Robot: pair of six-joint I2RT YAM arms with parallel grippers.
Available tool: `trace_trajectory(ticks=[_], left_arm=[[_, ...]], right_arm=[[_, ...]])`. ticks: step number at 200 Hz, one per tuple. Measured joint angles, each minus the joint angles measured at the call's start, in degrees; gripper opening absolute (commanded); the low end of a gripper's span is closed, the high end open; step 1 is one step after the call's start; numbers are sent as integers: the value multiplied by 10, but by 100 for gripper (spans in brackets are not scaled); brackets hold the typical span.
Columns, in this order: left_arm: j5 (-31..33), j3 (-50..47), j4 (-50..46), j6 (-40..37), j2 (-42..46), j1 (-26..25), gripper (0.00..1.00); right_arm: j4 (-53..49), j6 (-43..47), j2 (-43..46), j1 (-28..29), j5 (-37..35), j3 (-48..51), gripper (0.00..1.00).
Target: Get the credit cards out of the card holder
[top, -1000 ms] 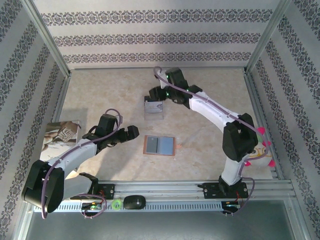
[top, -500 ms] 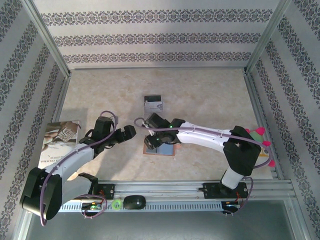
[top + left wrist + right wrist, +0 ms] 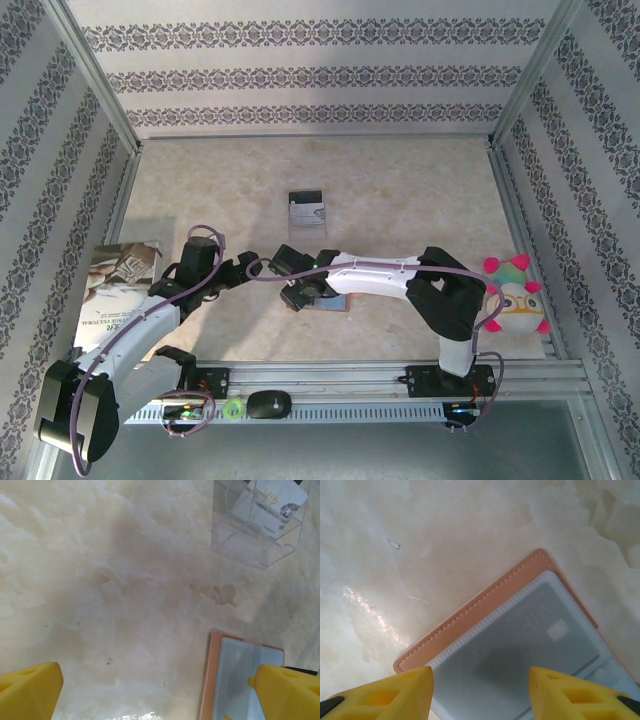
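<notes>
The card holder point(image 3: 520, 640) lay open and flat on the table point(image 3: 125, 580), the right gripper point(image 3: 480, 690) hung just over its corner with fingers apart, and the left gripper point(image 3: 157, 692) was near it, fingers wide apart, holding nothing.

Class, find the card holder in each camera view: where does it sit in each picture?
Top external: card holder low centre, partly under the right hand.
Left wrist: card holder at the bottom right.
Right wrist: card holder lower right, tan edge toward upper left.
Shared landmark: clear case, beyond the holder in top and left wrist views.
</notes>
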State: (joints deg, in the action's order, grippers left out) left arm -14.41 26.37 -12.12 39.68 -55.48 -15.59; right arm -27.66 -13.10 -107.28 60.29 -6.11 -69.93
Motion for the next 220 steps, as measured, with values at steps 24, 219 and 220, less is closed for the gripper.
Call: trace_trajectory(ticks=[24, 219, 220], left_arm=[[1, 0, -6, -3, 0, 0, 97], [-48, 1, 75, -6, -117, -89, 66], [-48, 1, 76, -6, -120, -91, 66]], right_arm=[[-3, 5, -12, 7, -10, -4, 50], [186, -6, 99, -45, 97, 160, 0], [187, -7, 100, -46, 99, 161, 0]])
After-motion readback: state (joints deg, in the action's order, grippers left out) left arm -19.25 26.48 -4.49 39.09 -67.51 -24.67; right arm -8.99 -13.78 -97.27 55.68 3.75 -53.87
